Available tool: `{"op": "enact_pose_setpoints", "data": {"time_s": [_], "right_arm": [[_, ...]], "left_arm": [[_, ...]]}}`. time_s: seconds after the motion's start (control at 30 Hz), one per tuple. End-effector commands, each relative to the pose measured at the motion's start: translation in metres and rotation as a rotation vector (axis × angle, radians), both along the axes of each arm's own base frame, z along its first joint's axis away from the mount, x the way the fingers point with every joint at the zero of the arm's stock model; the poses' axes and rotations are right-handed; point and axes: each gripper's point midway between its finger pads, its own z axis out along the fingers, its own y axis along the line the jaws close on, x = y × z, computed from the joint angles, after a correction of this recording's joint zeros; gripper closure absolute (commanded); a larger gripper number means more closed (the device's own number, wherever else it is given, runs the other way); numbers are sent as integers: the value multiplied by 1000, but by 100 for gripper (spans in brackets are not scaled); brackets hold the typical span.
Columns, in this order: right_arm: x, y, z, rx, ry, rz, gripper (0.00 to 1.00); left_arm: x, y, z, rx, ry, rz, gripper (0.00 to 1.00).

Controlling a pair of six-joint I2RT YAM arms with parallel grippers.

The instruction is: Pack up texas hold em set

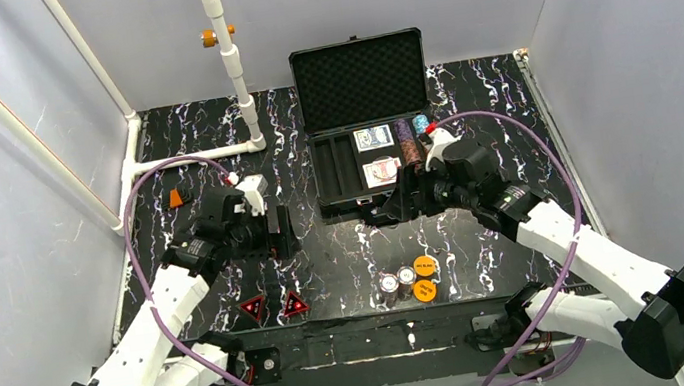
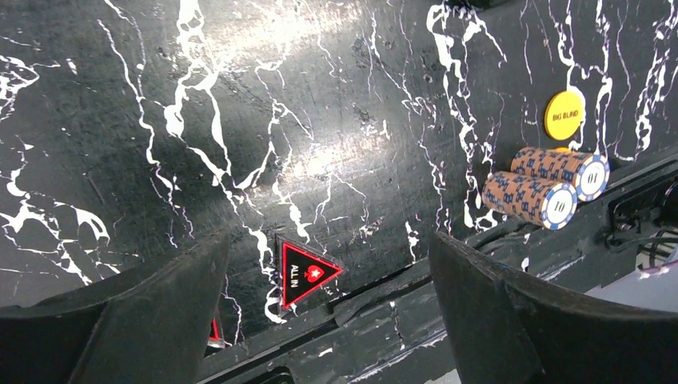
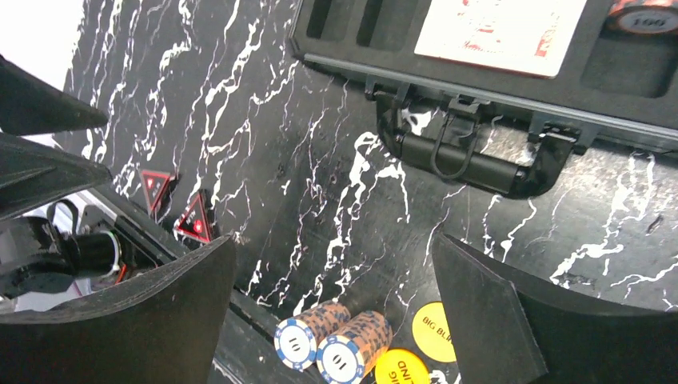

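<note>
Case (image 1: 366, 129) stood open at the far side, decks (image 1: 374, 137) inside; chips (image 1: 397, 280), discs (image 1: 425, 278) and triangles (image 1: 273, 307) lay near the front edge; my left gripper (image 2: 328, 252) and right gripper (image 3: 333, 248) gaped, holding nothing.

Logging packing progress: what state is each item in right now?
case, open, lid upright
card decks, lying in the case
loose chip stacks, upright on table
orange discs, flat on table
triangles, flat on table
left gripper, open, empty
right gripper, open, empty
</note>
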Motion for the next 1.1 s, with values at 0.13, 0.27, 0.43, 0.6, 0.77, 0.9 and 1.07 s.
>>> {"op": "enact_pose_setpoints", "data": {"time_s": [0.13,0.27,0.43,0.6,0.77,0.9,1.07], "right_arm": [[-10,8,19,-56,-36,0,0],[-16,3,15,-110,-25,14,0],[-21,-7,6,-166,3,-5,0],[-25,-15,6,-202,2,-23,0],[-34,-16,-1,-241,13,26,0],[-45,-11,-14,-269,59,75,0],[-64,0,-23,-286,93,141,0]], "left_arm": [[-8,-9,-4,57,18,-58,8],[-10,-9,-5,69,16,-61,10],[-15,-5,-10,112,36,-25,12],[-22,-6,-16,128,71,3,14],[-30,-10,-20,126,89,6,15],[-35,-10,-17,138,91,-19,16],[-39,-10,-10,144,61,-66,16]]}}
